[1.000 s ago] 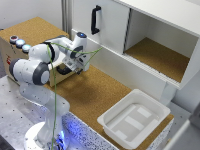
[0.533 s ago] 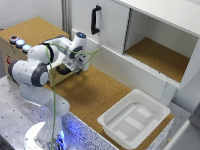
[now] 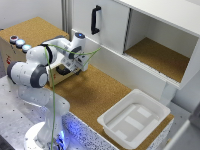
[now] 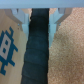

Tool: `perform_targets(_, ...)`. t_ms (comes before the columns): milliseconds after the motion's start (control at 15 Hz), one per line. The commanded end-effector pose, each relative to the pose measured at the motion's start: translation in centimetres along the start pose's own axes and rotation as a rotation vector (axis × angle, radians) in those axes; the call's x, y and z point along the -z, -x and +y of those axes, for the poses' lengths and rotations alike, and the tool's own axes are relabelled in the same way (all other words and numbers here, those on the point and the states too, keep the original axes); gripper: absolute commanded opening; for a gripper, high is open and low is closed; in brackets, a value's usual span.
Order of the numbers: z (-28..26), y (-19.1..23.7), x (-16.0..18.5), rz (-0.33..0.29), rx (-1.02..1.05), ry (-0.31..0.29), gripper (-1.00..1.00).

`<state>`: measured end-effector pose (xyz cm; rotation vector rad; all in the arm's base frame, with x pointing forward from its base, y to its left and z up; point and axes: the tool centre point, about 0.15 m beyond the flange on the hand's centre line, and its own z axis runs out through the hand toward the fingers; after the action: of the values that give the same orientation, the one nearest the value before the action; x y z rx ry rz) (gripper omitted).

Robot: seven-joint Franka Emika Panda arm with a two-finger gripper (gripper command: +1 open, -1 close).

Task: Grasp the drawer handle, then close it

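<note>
Hand, in the exterior view, sits low against the front of the tan box with the coloured buttons, where the handle shows as a dark patch beside the fingers; whether the hand has it clamped I cannot tell from here. Wrist view: the handle runs as a black bar between the two pale fingertips, the drawer front alongside, so the hand looks narrowed around it though contact is blurred, and a loose hold could slip off the bar as the push starts, or a skewed push could jam the drawer.
</note>
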<state>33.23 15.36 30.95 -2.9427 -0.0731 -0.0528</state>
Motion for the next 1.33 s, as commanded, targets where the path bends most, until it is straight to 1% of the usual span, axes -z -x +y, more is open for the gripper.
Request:
perform_targets(0, -3.8, 1.4, -2.3, 0.034, 0.031, -0.028, -1.0)
perform_targets(933, -12.7, 1.0, -4.0, -0.001, 0.147, -0.021, -1.0)
perform_targets(1267, -15.3, 1.4, -5.0, -0.018, 0.143, -0.034, -1.0)
